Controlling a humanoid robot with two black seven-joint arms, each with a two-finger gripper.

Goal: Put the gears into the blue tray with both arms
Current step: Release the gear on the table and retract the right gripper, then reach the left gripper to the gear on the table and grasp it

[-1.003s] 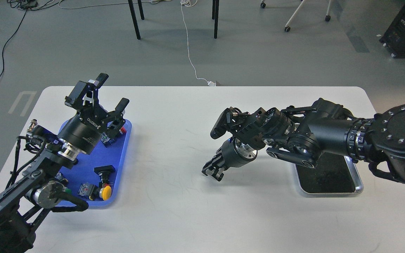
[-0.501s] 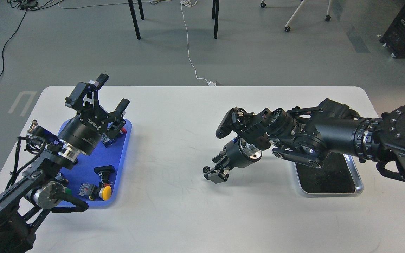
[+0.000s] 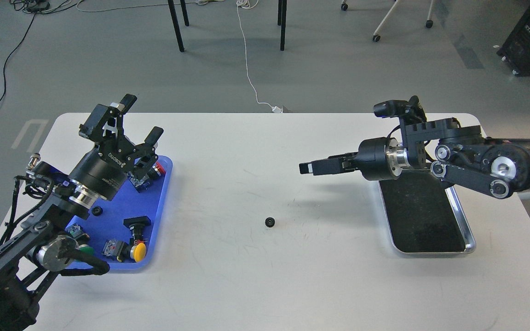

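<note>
While the gear (image 3: 270, 222) lies mid-desk, the right claw (image 3: 307, 168), gap unreadable, hangs nearer than the wide-open left claw (image 3: 141, 120).

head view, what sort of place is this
Probably a robotics lab or workshop: a white table on a grey floor, loose cables trailing across it, and wheeled chair legs behind.

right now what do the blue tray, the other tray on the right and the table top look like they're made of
The blue tray looks like moulded plastic: even bright colour, soft sheen, rounded corners. The steel tray seems to be polished metal, its rim mirror-bright, with a matte black lining inside, maybe rubber or foam; I cannot tell which. The table looks like white laminate, smooth, slightly scuffed.
</note>
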